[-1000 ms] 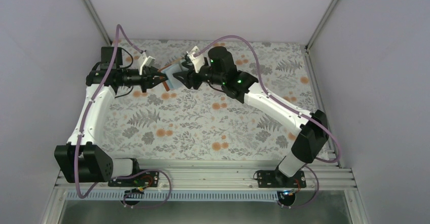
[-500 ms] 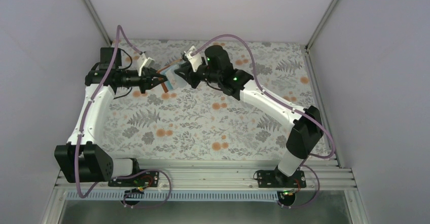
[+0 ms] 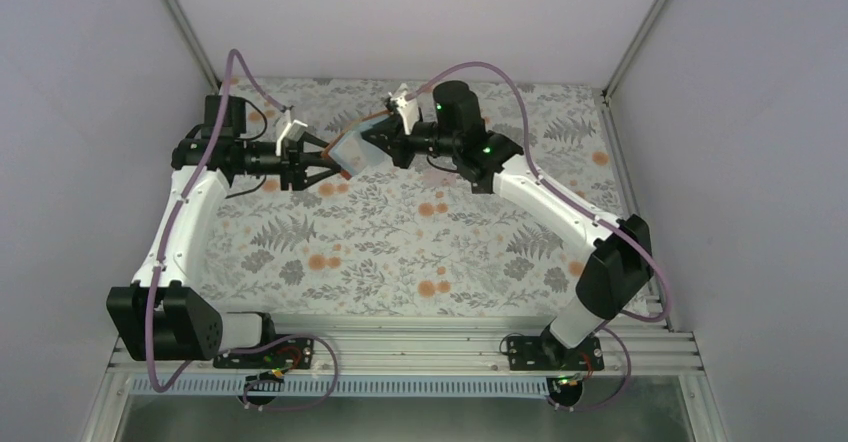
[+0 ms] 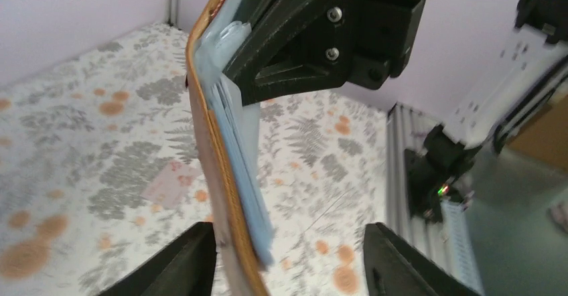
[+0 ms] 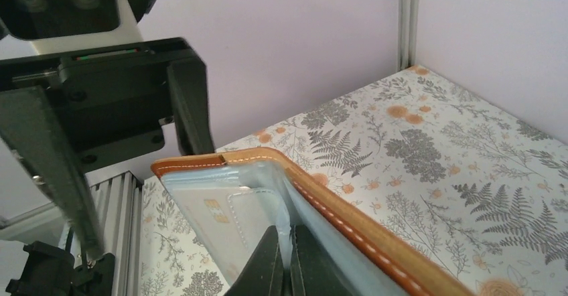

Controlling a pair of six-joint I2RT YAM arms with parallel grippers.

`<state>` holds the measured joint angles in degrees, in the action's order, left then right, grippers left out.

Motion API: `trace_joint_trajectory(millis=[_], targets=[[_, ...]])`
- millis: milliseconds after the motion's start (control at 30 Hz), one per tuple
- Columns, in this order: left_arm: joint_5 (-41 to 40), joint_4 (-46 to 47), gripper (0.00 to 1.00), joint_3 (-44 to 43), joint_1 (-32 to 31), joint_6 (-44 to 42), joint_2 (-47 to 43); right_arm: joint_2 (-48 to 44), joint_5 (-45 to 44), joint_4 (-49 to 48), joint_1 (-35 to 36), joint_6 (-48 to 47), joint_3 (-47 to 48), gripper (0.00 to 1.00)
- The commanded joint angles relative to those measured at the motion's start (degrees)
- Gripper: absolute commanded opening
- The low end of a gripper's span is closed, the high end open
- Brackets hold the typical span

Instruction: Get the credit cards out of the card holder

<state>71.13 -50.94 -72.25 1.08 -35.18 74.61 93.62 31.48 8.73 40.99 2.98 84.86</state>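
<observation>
The card holder (image 3: 352,150), rust-brown outside and pale blue inside, hangs in the air at the back of the table. My right gripper (image 5: 287,246) is shut on one of its pale blue inner flaps (image 5: 289,205). A card (image 5: 213,214) with a gold chip sits in a pocket of the holder. In the left wrist view the card holder (image 4: 204,135) shows edge-on between the fingers of my open left gripper (image 4: 288,232), close to the left finger (image 4: 184,259). A pale pink credit card (image 4: 171,183) lies flat on the table below. The other credit cards are not visible.
A floral cloth (image 3: 420,232) covers the table. White walls and metal posts (image 3: 635,37) close in the back and sides. An aluminium rail (image 3: 400,347) with both arm bases runs along the near edge.
My left gripper has opened and let go of the card holder. My right gripper has shut on an inner flap and shifted slightly right with the holder.
</observation>
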Motion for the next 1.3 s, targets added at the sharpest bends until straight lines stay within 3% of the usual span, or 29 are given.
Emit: trace_joint_trajectory(millis=[0,100,200,233,367,467,567,600,667,767,933,1000,1100,1200,1267], targets=[[6.5,-1.1,0.62,-0.3,-0.5,-4.0,-1.1,-2.5,3.0,-3.3,-1.6,4.0,-0.6,0.04],[6.4,2.1,0.70,1.2,-1.9,-1.0,-0.9,-1.2,6.2,-5.3,-1.6,6.1,-0.4,0.04],[3.4,5.2,0.70,1.8,-4.4,2.3,-0.3,-0.1,8.4,-6.0,-1.2,7.3,0.4,0.04],[2.5,6.0,0.67,1.7,-4.9,3.2,-0.1,-0.1,8.7,-6.2,-1.2,7.1,0.4,0.04],[1.0,5.3,0.33,0.4,-5.0,2.6,0.1,-1.7,10.2,-6.1,-1.1,5.6,-0.6,0.04],[0.7,4.8,0.15,0.2,-5.0,2.1,-0.1,-2.6,10.6,-5.0,-1.3,4.5,-0.7,0.04],[-0.2,6.3,0.12,0.4,-5.0,4.1,0.2,-2.5,11.4,-4.9,-1.3,4.5,-0.7,0.04],[-0.7,6.8,0.17,0.5,-5.0,4.8,0.3,-2.5,11.4,-5.0,-1.3,4.7,-0.7,0.04],[-1.7,7.6,0.43,0.8,-5.1,5.6,0.5,-2.4,10.7,-5.3,-1.3,5.5,-0.8,0.04],[-2.0,7.9,0.69,1.0,-5.0,5.5,0.5,-2.1,7.4,-5.6,-1.3,7.9,-0.8,0.04],[-4.0,10.0,0.74,1.4,-5.0,8.1,0.6,-1.1,4.4,-6.2,-0.7,12.4,-0.2,0.04],[-5.2,10.8,0.65,1.6,-5.0,9.1,0.7,-1.2,5.0,-6.1,-0.3,11.6,-0.1,0.04],[-5.9,11.0,0.34,1.7,-5.0,9.2,0.4,-2.1,6.2,-5.6,-0.2,10.2,-0.9,0.04],[-6.1,12.0,0.21,1.8,-5.0,10.4,0.4,-2.7,8.6,-4.7,-0.3,9.4,-0.8,0.04],[-7.0,12.3,0.05,1.9,-5.0,11.0,0.8,-2.6,10.7,-4.6,-0.3,9.1,-0.8,0.04]])
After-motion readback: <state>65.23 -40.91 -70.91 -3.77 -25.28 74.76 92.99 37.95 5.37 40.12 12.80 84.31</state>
